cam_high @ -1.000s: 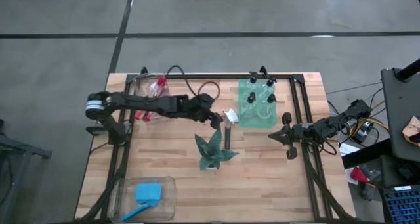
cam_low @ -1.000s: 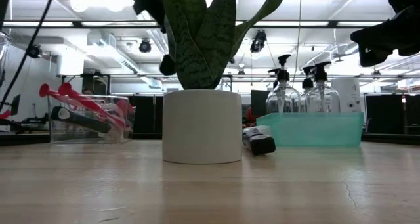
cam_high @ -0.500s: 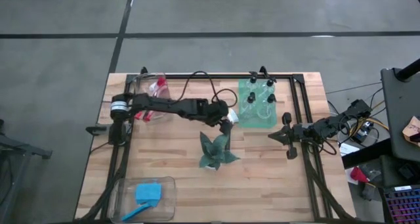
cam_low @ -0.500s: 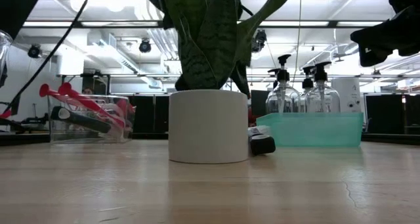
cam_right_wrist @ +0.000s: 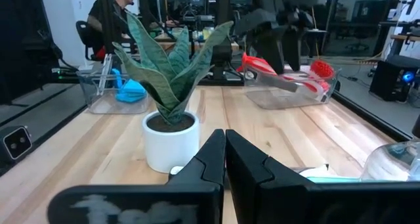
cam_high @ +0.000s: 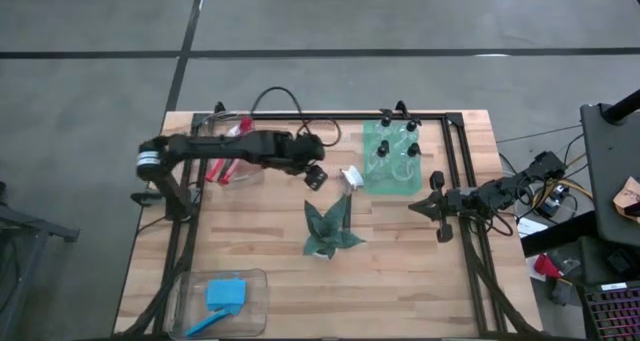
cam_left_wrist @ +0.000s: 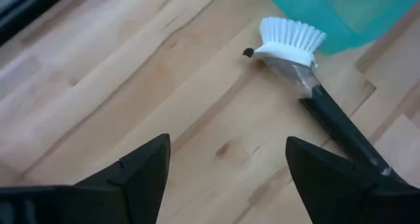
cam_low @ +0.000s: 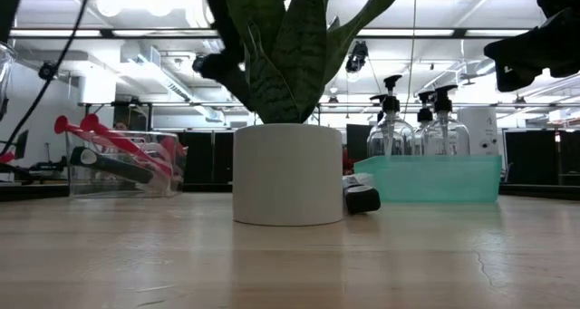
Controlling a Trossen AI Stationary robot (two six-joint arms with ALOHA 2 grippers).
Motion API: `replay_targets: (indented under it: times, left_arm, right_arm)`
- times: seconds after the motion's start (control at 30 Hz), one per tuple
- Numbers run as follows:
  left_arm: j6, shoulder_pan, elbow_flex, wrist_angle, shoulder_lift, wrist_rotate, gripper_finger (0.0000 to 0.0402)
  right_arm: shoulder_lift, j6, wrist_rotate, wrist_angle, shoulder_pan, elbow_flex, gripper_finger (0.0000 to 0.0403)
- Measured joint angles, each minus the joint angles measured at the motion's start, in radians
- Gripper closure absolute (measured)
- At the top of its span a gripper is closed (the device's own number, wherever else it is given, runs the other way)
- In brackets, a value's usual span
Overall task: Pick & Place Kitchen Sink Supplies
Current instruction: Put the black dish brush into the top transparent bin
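The left gripper [cam_high: 314,176], jaws wide and empty, hovers beside the plant [cam_high: 328,229]. The white-headed brush [cam_left_wrist: 308,76] lies between plant and teal tray [cam_high: 391,159]. A careless descent could nudge the plant. The right gripper [cam_high: 417,207] waits closed beyond the tray.

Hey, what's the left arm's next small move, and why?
Probably keep drawing the left gripper back to the left, away from the white-headed brush. Its fingers are open and empty, and the brush lies loose on the table beside the teal bin, just ahead of them.
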Motion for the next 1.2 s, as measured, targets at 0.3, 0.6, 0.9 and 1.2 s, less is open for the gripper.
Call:
replay_targets:
  times: [0.3,0.6,0.9,1.2]
  left_arm:
    - [-0.038,-0.011,-0.242,0.083,-0.261,-0.071,0.0113]
    - [-0.038,-0.069,-0.517,0.413,-0.489,-0.062,0.0113]
    - [0.042,-0.127,-0.646,0.564,-0.595,-0.059,0.0113]
    - [0.069,-0.126,-0.771,0.609,-0.690,-0.140,0.0113]
  right_arm:
    - [0.000,-0.387,0.008,0.005,0.000,0.000,0.0394]
    - [0.005,-0.491,-0.054,0.057,0.000,0.000,0.0394]
    - [0.014,0.213,-0.174,0.346,0.001,0.000,0.0394]
    - [0.126,0.365,-0.105,0.488,0.000,-0.003,0.0394]
